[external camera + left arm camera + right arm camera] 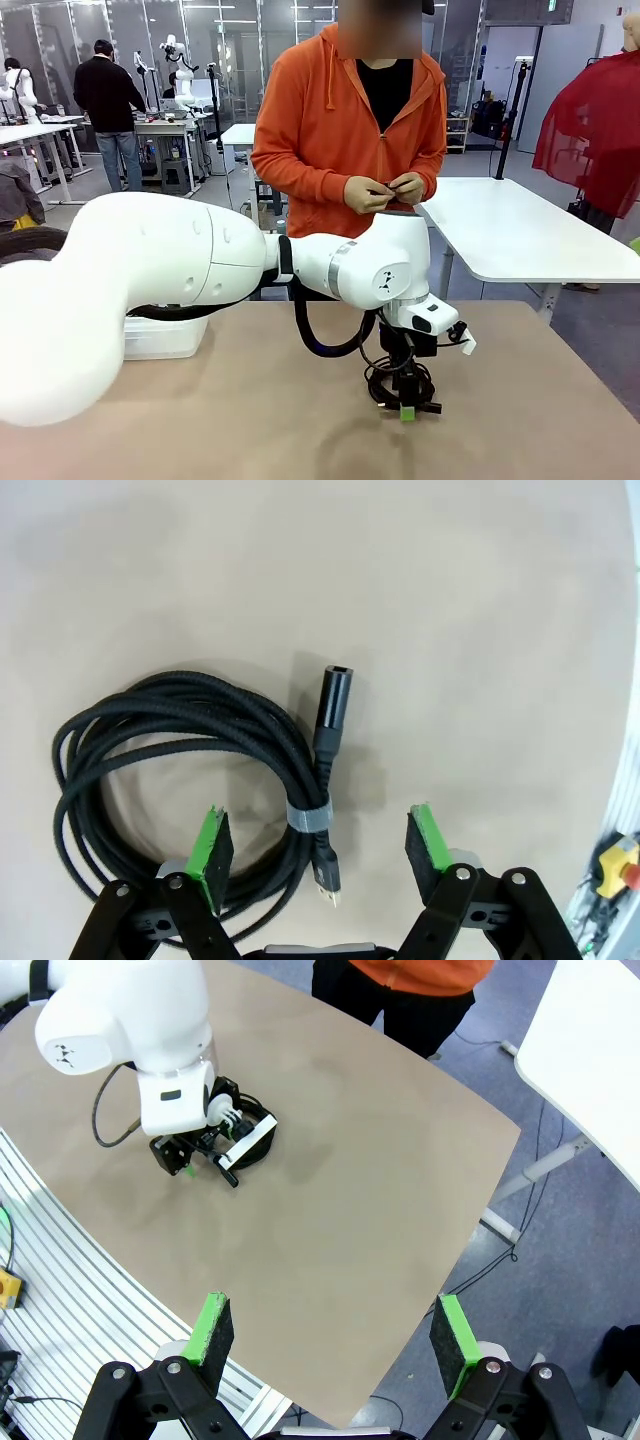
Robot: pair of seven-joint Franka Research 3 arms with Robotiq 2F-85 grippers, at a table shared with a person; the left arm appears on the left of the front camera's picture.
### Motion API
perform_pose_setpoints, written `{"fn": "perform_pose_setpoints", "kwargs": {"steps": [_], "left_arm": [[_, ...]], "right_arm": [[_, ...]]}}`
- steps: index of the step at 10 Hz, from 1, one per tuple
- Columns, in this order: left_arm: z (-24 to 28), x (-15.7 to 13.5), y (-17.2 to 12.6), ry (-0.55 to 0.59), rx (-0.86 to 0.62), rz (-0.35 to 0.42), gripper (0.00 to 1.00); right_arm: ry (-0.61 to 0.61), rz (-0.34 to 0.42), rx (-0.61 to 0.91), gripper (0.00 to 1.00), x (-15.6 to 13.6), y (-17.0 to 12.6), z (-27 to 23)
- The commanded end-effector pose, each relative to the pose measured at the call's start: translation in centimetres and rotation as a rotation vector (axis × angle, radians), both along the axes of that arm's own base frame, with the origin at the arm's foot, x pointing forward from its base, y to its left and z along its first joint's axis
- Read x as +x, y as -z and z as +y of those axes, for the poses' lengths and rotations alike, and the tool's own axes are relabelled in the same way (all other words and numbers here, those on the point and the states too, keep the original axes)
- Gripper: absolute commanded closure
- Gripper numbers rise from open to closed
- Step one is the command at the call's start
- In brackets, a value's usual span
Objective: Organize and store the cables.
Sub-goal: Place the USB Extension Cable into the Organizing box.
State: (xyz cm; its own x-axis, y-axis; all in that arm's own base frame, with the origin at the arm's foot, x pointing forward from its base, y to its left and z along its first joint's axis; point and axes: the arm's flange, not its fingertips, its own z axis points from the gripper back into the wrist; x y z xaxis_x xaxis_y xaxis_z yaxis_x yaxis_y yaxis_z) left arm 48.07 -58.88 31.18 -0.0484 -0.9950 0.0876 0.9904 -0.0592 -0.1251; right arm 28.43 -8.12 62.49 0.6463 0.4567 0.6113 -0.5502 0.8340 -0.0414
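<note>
One cable [240, 720], a black braided cord wound into a loose ring, lies flat near the middle of the table [480, 600], well clear of every edge; a grey band [308, 818] binds its strands on one side, and from there one plug [334, 694] sticks out along the tabletop while the other end [328, 885] points back toward the wrist. The left gripper [320, 845] hangs straight above it with its fingers spread wide and nothing held; one green pad [213, 845] stands over the inside of the ring, the other [430, 840] over bare table outside it, so the banded stretch lies between them. The right gripper [335, 1332] waits above the table's near edge, fingers equally wide and empty, well apart from the cable. At the far edge the person's hands [385, 190] work on something small and dark; I cannot tell what. A white box [160, 338] sits toward the left edge, under the arm.

The next move looks like a descent and a pinch at the band; the risks lie there. If the pads close on some strands only, the rest may sag or spill out of the ring on the lift; a low approach could scrape the pads on the table; a squeeze landing on the short plug end might twist it or nudge the band loose.
</note>
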Motion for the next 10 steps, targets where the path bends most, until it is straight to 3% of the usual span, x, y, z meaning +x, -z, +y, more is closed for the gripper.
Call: {"fn": "perform_pose_setpoints", "kwargs": {"steps": [1, 2, 3, 4, 5, 6, 10], "left_arm": [[-1.21, 0.82, 0.25, 0.017, -0.004, -0.018, 0.12], [-1.29, 0.82, 0.21, 0.02, -0.006, -0.024, 0.12], [-1.23, 0.77, 0.08, 0.016, -0.012, -0.032, 0.24], [-1.18, 0.69, -0.03, 0.01, -0.013, -0.034, 0.46], [-1.25, 0.61, -0.23, 0.011, -0.008, -0.035, 0.83], [-1.23, 0.47, -0.33, 0.011, 0.005, -0.028, 1.0], [-1.31, 0.16, -0.46, 0.01, 0.024, -0.023, 1.0]], "right_arm": [[-0.002, -0.001, -0.002, 0.0, -0.12, 0.07, -0.11], [-0.002, -0.001, -0.002, 0.0, -0.12, 0.07, -0.11], [-0.002, -0.001, -0.002, 0.0, -0.12, 0.07, -0.11], [-0.002, -0.001, -0.002, 0.0, -0.12, 0.07, -0.11], [-0.002, -0.001, -0.002, 0.0, -0.12, 0.07, -0.11], [-0.002, -0.001, -0.002, 0.0, -0.12, 0.07, -0.11], [-0.002, -0.001, -0.002, 0.0, -0.12, 0.07, -0.11]]}}
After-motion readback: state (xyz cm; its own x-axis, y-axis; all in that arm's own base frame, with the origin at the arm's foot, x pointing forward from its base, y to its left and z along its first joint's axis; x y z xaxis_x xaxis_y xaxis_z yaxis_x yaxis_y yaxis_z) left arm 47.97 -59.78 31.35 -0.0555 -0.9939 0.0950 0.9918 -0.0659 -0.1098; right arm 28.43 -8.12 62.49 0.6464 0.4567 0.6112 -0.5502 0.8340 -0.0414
